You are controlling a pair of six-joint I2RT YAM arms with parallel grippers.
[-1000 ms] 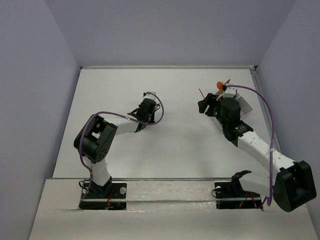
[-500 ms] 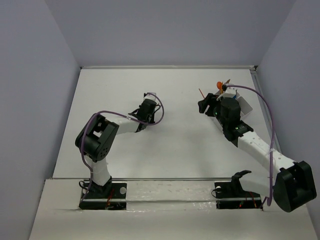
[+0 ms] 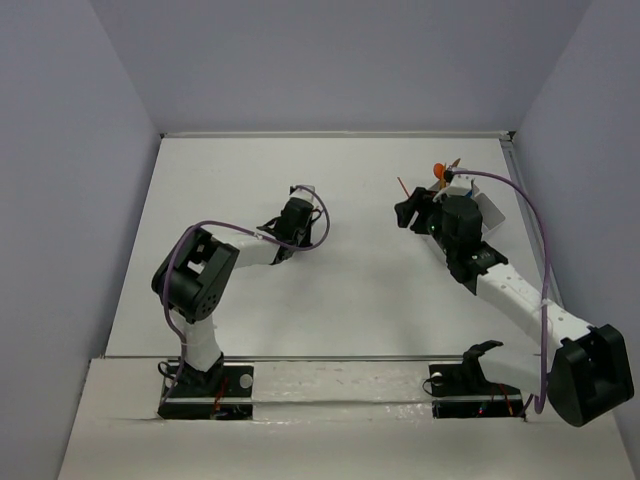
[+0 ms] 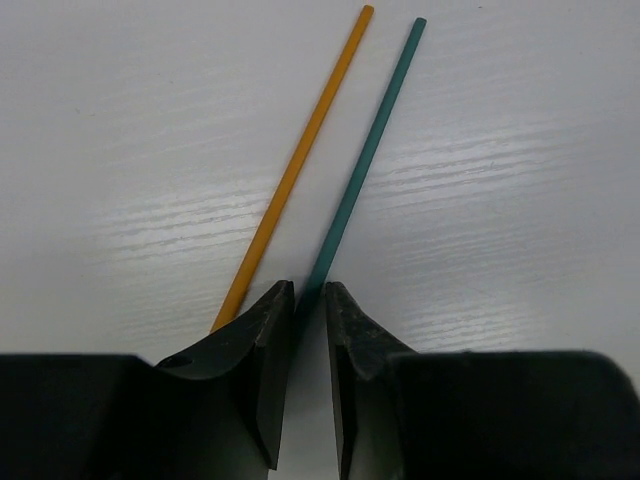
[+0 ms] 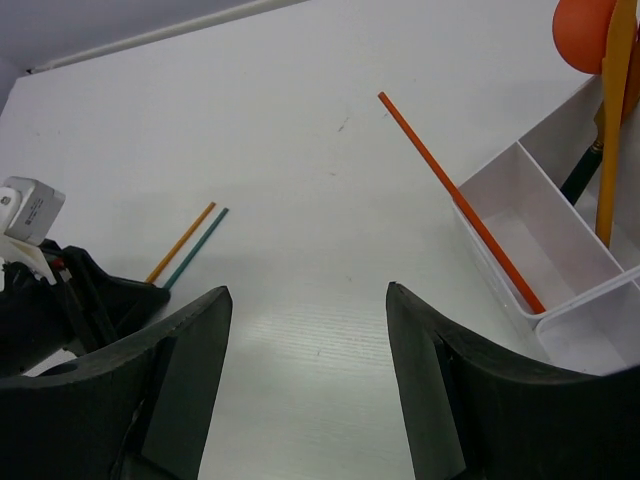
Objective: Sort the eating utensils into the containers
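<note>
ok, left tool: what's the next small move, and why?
Probably close the left tool fully, without shifting it sideways. The near end of the teal stick lies in the narrow gap between its jaws, which do not yet pinch it. The orange stick ends just outside one jaw, so a sideways nudge risks catching it too.

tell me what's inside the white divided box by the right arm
An orange stick leans into one compartment of the box. A yellow handle, a dark handle and an orange round head stand further back, their lower ends hidden behind its wall.
</note>
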